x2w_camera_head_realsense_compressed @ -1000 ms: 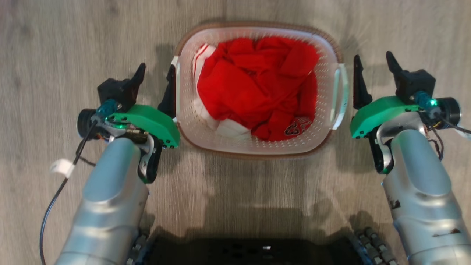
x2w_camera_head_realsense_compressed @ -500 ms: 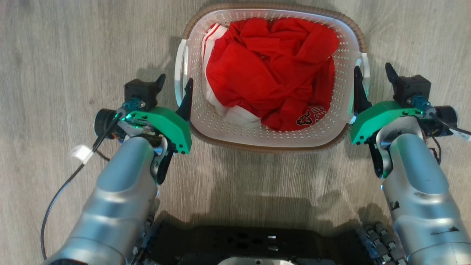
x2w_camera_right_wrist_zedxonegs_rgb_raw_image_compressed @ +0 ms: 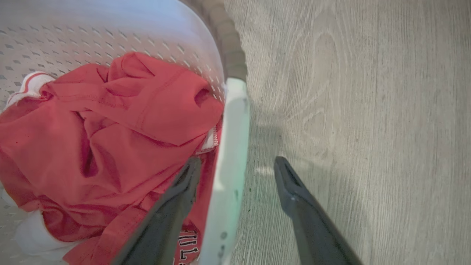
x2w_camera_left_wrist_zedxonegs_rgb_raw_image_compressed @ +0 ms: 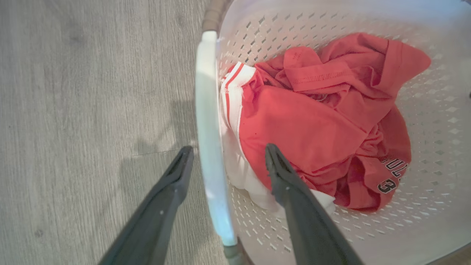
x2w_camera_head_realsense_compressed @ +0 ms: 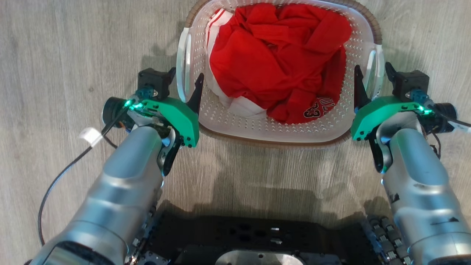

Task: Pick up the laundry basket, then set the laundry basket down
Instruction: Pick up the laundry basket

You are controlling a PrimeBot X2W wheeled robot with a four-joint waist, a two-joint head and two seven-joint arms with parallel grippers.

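Observation:
The laundry basket (x2w_camera_head_realsense_compressed: 257,127) is white and perforated with a brown rim, and it stands on the floor at the top middle of the head view. Red and white clothes (x2w_camera_head_realsense_compressed: 279,55) fill it. My left gripper (x2w_camera_head_realsense_compressed: 185,82) is open and straddles the left white handle (x2w_camera_head_realsense_compressed: 183,62), one finger outside and one inside the basket. My right gripper (x2w_camera_head_realsense_compressed: 372,79) is open and straddles the right handle (x2w_camera_head_realsense_compressed: 371,70) the same way. In the left wrist view the handle (x2w_camera_left_wrist_zedxonegs_rgb_raw_image_compressed: 206,110) runs up between my left gripper (x2w_camera_left_wrist_zedxonegs_rgb_raw_image_compressed: 228,149) fingers. In the right wrist view the handle (x2w_camera_right_wrist_zedxonegs_rgb_raw_image_compressed: 232,147) passes between my right gripper (x2w_camera_right_wrist_zedxonegs_rgb_raw_image_compressed: 237,161) fingers.
Grey wood-look floor (x2w_camera_head_realsense_compressed: 66,44) lies all around the basket. My dark wheeled base (x2w_camera_head_realsense_compressed: 257,239) sits at the bottom edge of the head view. A black cable with a white tag (x2w_camera_head_realsense_compressed: 90,135) hangs off my left forearm.
The head camera has shifted, so the basket sits higher in the picture. Both grippers have moved inward from beside the basket until each straddles a handle.

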